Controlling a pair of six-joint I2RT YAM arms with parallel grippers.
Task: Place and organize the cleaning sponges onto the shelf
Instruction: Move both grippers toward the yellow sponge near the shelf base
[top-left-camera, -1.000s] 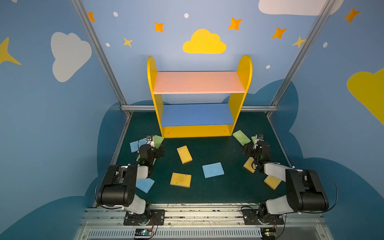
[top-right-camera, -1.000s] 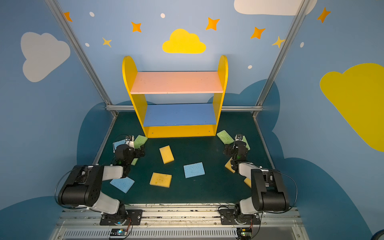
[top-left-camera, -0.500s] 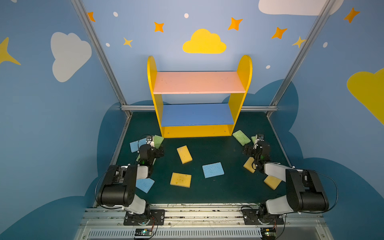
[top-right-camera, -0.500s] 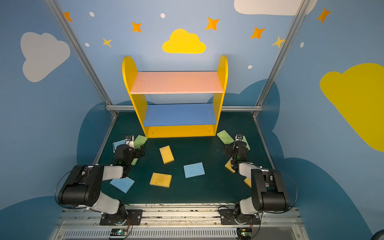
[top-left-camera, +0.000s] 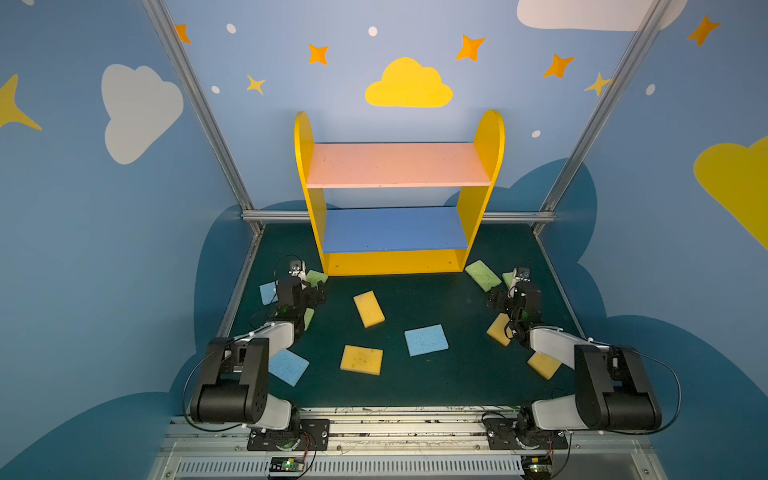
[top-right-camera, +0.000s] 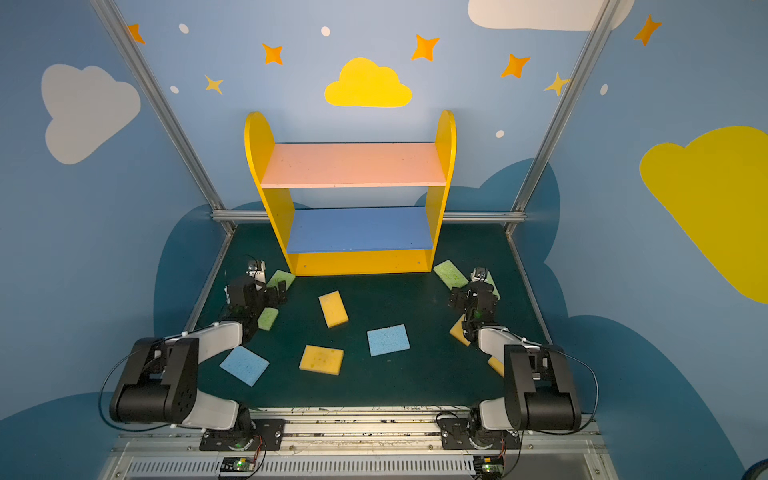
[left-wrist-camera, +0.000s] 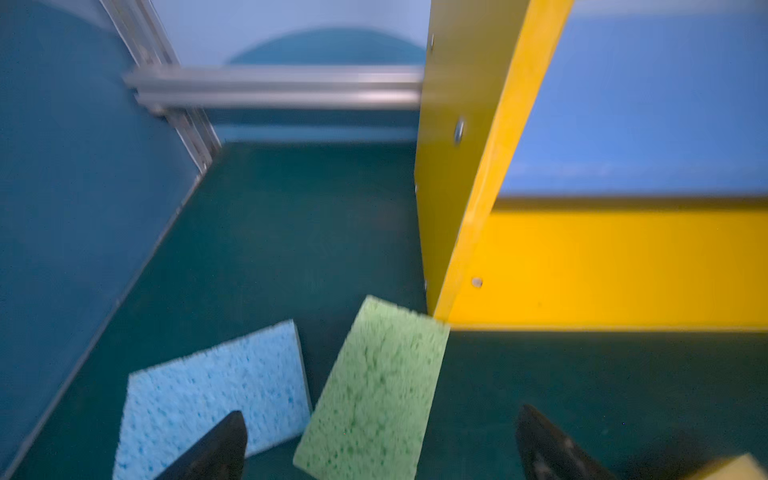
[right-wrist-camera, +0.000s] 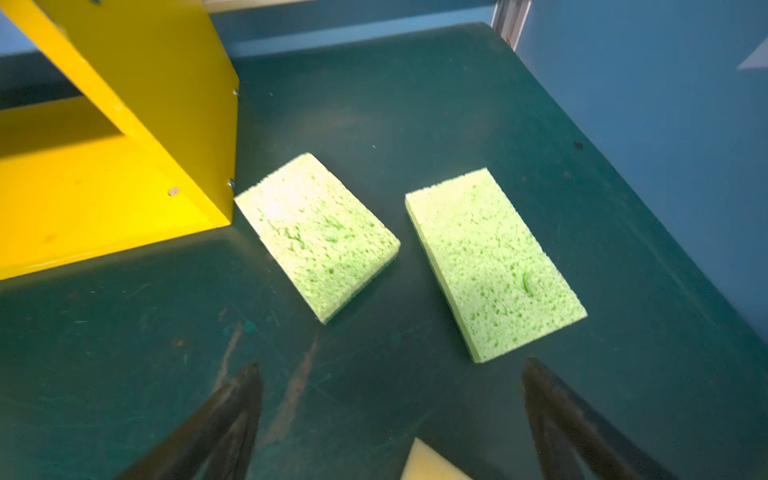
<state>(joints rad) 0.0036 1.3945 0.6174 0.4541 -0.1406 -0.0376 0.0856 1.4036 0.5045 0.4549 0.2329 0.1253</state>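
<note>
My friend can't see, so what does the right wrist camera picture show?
Two green sponges lie flat and apart on the dark table, one right by a corner of the yellow shelf. The right gripper is open and empty, with the corner of a yellow sponge showing between its jaws.

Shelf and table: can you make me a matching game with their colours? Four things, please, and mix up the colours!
Things:
1. top board
2. lower board
3. side panel
4. table

Colours:
a. dark green
b. yellow
c. pink
d. blue

Pairs: 1-c, 2-d, 3-b, 4-a
</note>
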